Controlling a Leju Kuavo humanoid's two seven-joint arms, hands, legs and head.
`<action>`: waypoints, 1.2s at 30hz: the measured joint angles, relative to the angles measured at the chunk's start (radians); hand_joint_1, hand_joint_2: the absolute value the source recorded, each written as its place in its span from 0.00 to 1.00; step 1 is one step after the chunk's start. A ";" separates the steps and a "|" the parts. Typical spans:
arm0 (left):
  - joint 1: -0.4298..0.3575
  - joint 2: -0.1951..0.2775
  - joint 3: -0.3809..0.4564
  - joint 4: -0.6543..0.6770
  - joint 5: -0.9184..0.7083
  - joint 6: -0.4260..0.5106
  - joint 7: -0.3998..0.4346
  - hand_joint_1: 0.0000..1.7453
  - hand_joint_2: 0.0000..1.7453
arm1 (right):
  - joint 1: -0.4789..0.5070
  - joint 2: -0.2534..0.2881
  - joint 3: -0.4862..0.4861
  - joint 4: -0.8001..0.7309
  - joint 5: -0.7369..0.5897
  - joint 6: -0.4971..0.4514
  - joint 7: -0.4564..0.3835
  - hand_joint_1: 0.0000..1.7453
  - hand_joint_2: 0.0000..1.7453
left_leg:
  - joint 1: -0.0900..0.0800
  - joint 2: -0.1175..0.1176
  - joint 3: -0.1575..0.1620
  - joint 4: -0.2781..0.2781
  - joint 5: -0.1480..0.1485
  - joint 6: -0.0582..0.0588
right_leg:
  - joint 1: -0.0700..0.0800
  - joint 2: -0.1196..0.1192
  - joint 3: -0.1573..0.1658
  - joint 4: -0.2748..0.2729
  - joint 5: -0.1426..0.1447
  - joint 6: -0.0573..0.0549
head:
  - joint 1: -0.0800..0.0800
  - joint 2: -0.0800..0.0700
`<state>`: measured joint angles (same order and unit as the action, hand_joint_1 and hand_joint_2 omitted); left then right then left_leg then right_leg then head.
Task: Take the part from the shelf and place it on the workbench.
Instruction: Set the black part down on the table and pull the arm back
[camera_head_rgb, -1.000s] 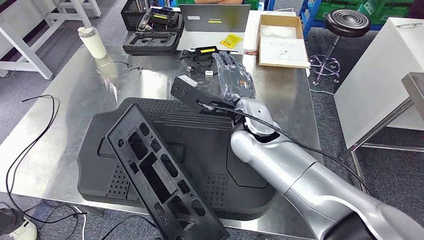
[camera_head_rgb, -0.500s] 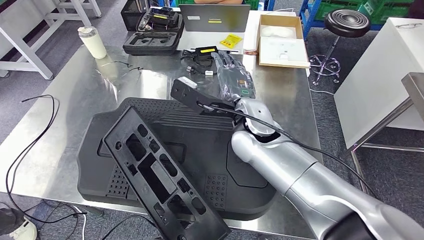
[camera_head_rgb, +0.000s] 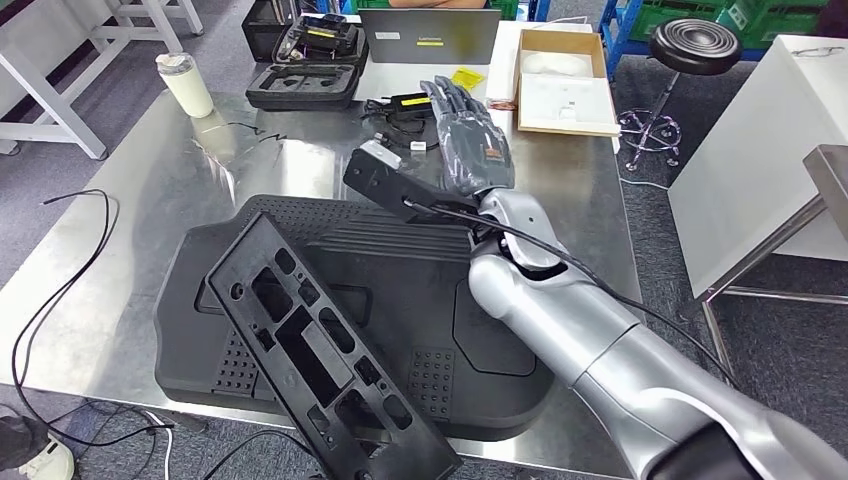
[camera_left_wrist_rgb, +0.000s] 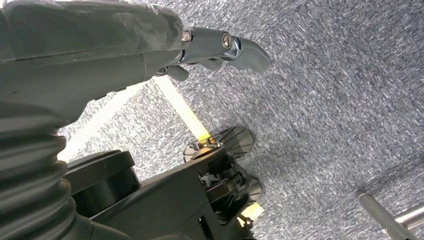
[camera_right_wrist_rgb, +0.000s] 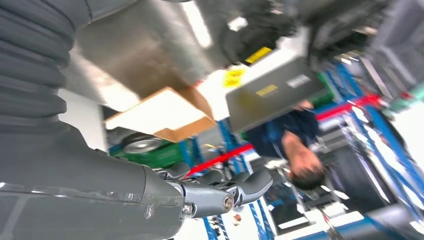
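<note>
A big black moulded part lies flat on the steel workbench. A long black panel with several cut-outs leans across its front and juts past the table's near edge. My right hand is lifted above the bench behind the part, fingers stretched out and apart, holding nothing; the right wrist view shows the same hand with nothing in it. My left hand hangs over grey carpet, its thumb extended and nothing in its grasp.
At the back of the bench stand a white bottle, black foam cases, a laptop and a cardboard box. A stool and white cabinet are to the right. A person sits beyond the laptop.
My right hand has risen from low over the bench, its fingers now pointing up and away. The leaning panel shifted slightly to the left, then stayed put.
</note>
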<state>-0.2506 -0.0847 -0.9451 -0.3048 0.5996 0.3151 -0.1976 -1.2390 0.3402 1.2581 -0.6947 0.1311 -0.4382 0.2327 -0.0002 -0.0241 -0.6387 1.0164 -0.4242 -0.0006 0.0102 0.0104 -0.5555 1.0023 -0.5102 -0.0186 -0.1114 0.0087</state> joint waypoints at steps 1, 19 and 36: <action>0.002 0.000 0.001 0.000 0.000 0.001 -0.002 0.00 1.00 | 0.007 -0.005 -0.013 -0.011 -0.002 -0.016 -0.027 0.00 1.00 | 0.000 0.000 0.000 0.000 0.000 0.000 | 0.000 0.000 0.000 0.000 0.000 0.000 | 0.000 0.000; 0.067 0.008 0.057 0.003 0.067 0.040 -0.078 0.00 0.00 | 0.310 -0.289 -0.417 -0.761 0.190 -0.259 -0.260 0.00 1.00 | -0.001 0.001 0.005 0.000 -0.002 0.002 | -0.001 0.000 0.005 -0.003 0.000 0.000 | 0.000 0.000; 0.106 0.013 0.093 0.009 0.119 0.058 -0.111 0.00 0.00 | 0.668 -0.417 -0.667 -1.322 0.309 -0.261 -0.325 0.00 1.00 | -0.001 0.001 0.006 0.000 -0.005 0.003 | -0.001 0.001 0.007 -0.003 -0.002 0.002 | 0.000 0.000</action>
<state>-0.1442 -0.0721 -0.8526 -0.2961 0.7181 0.3727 -0.3083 -0.5707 -0.0771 0.5911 -2.0172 0.4397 -0.6996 -0.0926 -0.0011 -0.0233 -0.6324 1.0167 -0.4288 0.0021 0.0093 0.0113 -0.5489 0.9991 -0.5120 -0.0165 -0.1113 0.0086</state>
